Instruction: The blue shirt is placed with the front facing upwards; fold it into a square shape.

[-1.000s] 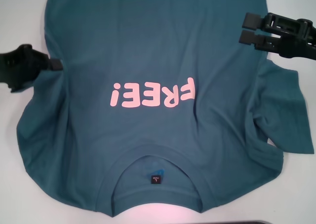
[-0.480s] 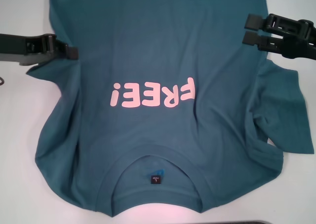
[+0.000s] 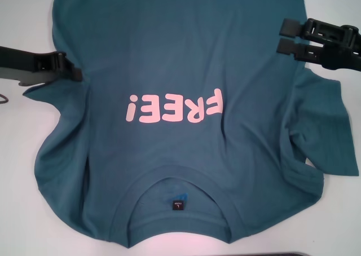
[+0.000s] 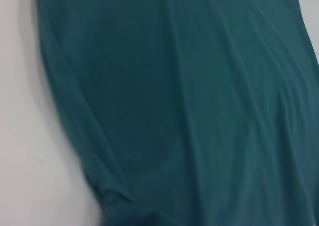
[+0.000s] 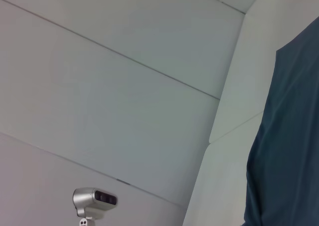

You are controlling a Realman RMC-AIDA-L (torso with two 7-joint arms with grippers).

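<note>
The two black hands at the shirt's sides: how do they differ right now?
The left hand reaches over the blue shirt, its tip on the cloth at the side edge; the right hand hovers at the opposite edge. The right hand shows two fingers spread apart; the left's tip looks closed. Both are black and point inward.

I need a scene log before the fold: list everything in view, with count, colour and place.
Dark teal-blue cotton short-sleeved T-shirt: one, spread front up across the table, collar nearest the robot.
Pink "FREE!" print: one, on the shirt's chest.
Small dark neck label: one, inside the collar.
White table: one, under the shirt.
Left gripper: one, black, at the shirt's left edge.
Right gripper: one, black, fingers apart, at the shirt's right edge.
</note>
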